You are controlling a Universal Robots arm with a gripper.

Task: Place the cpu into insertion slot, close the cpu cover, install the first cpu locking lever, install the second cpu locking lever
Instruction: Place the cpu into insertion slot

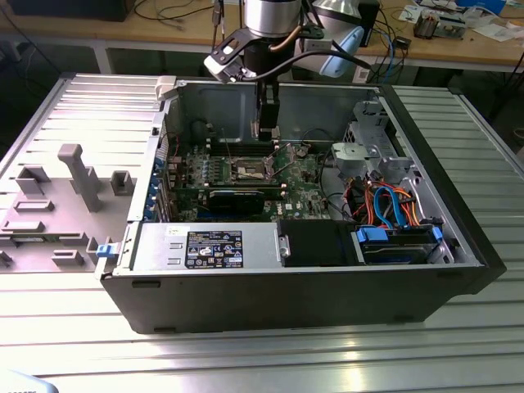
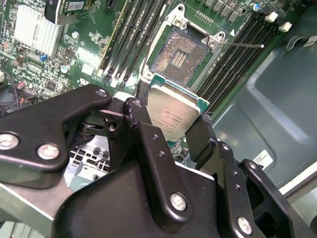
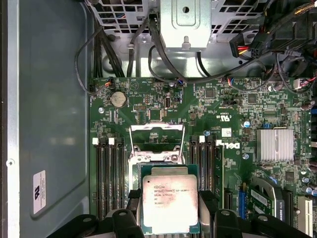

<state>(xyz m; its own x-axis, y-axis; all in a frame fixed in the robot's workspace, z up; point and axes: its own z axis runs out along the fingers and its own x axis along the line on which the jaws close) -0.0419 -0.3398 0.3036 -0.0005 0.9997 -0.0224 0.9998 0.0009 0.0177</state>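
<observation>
In the exterior view we see the hand (image 1: 266, 129) hanging inside the open computer case (image 1: 286, 286), which lies on the slatted table (image 1: 246, 352), above the green board (image 1: 299, 168). In the second wrist view its two black fingers (image 2: 140, 119) are closed on opposite edges of the cpu (image 2: 173, 111), silvery side up, held just beside the bare insertion slot (image 2: 179, 57) and not in it. In the first wrist view we find the cpu (image 3: 170, 203) in the same grip, with the cpu cover (image 3: 132, 144) standing open beyond it.
</observation>
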